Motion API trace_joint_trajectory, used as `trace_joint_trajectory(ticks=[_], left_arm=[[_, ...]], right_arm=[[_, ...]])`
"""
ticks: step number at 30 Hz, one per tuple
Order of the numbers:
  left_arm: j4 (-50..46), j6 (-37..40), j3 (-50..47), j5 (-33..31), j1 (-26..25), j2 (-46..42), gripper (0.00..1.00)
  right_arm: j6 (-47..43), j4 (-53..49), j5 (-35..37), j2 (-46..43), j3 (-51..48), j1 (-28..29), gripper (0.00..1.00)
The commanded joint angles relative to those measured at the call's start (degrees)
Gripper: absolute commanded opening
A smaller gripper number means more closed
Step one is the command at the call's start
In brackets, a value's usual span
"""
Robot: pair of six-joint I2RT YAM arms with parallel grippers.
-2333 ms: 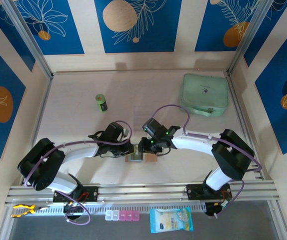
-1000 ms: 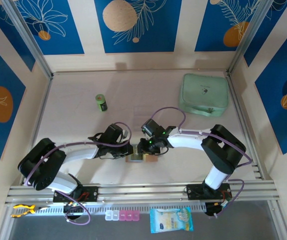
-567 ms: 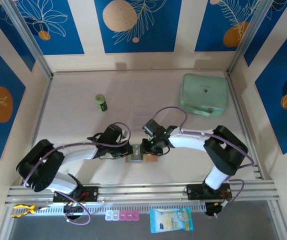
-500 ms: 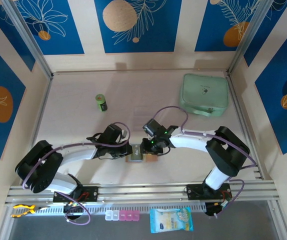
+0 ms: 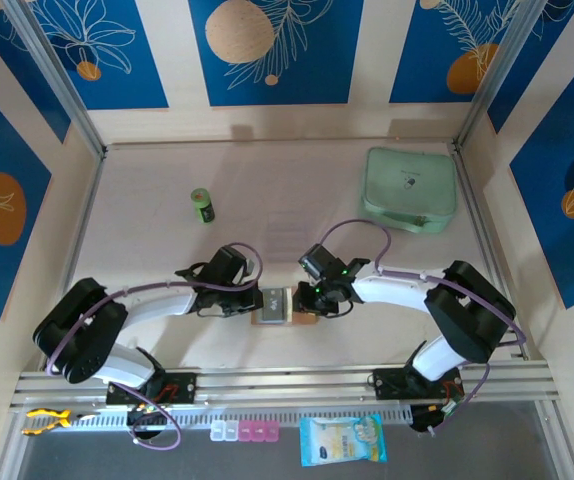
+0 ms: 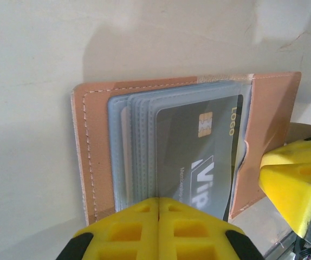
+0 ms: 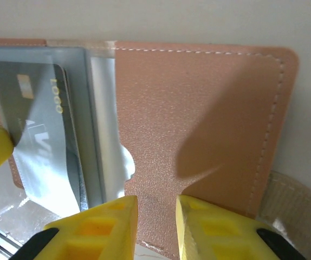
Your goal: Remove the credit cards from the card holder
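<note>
The card holder lies spread open on the table, close to the near edge and between the two arms. Its tan covers lie flat and its stack of clear pockets is fanned up in the middle. A dark credit card sits inside the top pocket, its chip and lettering showing through the plastic. Whether the pockets under it hold more cards cannot be told.

The left claw has its fingers pressed together at the near edge of the pocket stack, most likely to pin the booklet so it neither slides nor folds. Whether a pocket sheet is pinched between them cannot be told. The right claw has its fingers a little apart over the near edge of the right-hand cover, with nothing between them. It is moving over that flap and leaves the pockets exposed. Judged from this, no card is out yet.

The table is a pale, matt, plain board, boxed in by light wooden walls with blue panels printed with white leaves and orange discs. A mint-green case rests at the far right, well apart, and a small green can stands far left of centre.
</note>
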Motion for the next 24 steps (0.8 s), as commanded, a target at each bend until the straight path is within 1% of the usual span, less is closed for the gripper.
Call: trace_joint_trajectory(ticks=[1,5,9,12,16,20,24], left_arm=[[0.51,-1.08,-1.85,0.79,-0.28,-1.19,0.03],[1.37,-1.67,-1.88,0.97,-0.29,-1.64,0.03],[0.58,-1.51,-0.69,0.93,-0.33,-1.73,0.02],[-1.22,-0.75,0.33,-0.29,-0.31,-1.88,0.02],[-1.54,-0.29,0.78,-0.77,-0.35,-0.98,0.02],[-0.15,-0.65,0.61,-0.13,-0.28,0.37,0.01],[-0.89,-0.49,0.40,-0.80,-0.28,0.16,0.01]], right_arm=[[-0.67,0.89,0.38,1.26,-0.66,-0.64,0.26],[-2.18,0.60,0.73,1.92,-0.06,-1.06,0.26],[-3.67,-2.33,1.87,1.98,1.54,-1.21,0.26],[-3.48,-2.83,1.22,-0.15,1.82,-0.69,0.26],[-2.72,-1.54,-0.84,-1.68,2.28,-0.58,0.28],[-2.10,0.79,-3.53,-0.74,3.30,-0.47,0.28],[-1.69,4.34,-6.50,0.48,3.64,-0.58,0.29]])
